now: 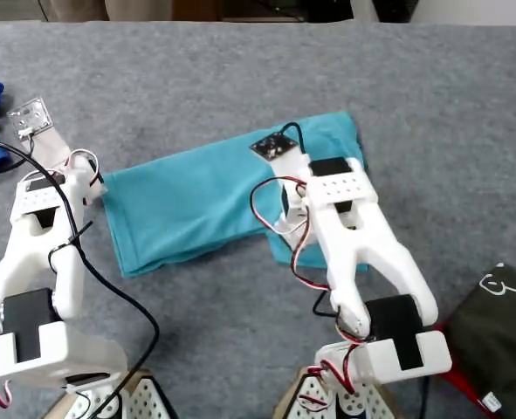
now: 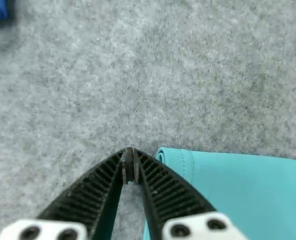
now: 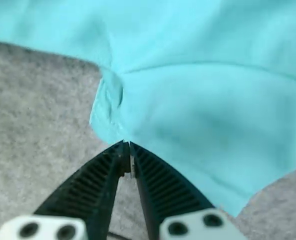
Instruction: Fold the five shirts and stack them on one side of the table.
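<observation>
Teal shirt (image 1: 196,196) lies half-folded mid-surface (image 1: 240,78). Right tool (image 3: 126,152) is shut, with its tips at its bunched near edge. Left tool (image 2: 129,167) has tips closed with nothing between them, on the felt just beside the shirt's corner. Dark shirt (image 1: 502,332) sits well apart.

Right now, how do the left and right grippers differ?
Left gripper is over bare table, just beside a corner of the teal shirt; right gripper has its tips at that shirt's puckered edge. From the high view, the left arm stands off the shirt's end; the right arm lies over it. Shared: both grippers are shut. Whether the right one pinches cloth, I cannot tell.
</observation>
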You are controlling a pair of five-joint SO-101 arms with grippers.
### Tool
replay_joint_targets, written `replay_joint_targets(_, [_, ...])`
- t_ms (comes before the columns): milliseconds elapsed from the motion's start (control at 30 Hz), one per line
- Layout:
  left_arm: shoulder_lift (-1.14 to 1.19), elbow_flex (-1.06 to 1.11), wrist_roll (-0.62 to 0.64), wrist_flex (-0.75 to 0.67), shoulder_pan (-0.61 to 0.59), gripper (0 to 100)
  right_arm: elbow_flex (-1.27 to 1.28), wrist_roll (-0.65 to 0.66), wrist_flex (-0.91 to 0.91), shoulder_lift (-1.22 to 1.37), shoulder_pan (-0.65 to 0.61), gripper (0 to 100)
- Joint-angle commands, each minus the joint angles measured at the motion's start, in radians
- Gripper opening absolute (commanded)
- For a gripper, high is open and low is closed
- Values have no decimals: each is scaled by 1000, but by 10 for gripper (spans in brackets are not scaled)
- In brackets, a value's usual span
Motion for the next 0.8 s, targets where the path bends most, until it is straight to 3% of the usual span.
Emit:
replay_joint_targets(0, [-5, -38, 3, -20, -2, 20, -13, -9, -44, 22, -4, 5])
replay_joint_targets(367, [-5, -38, 3, -20, -2, 20, -13, -14, -51, 110, -13, 5])
replay_joint_targets(767, [-5, -40, 3, -20, 0, 20, -28, -15, -72, 116, -148, 5])
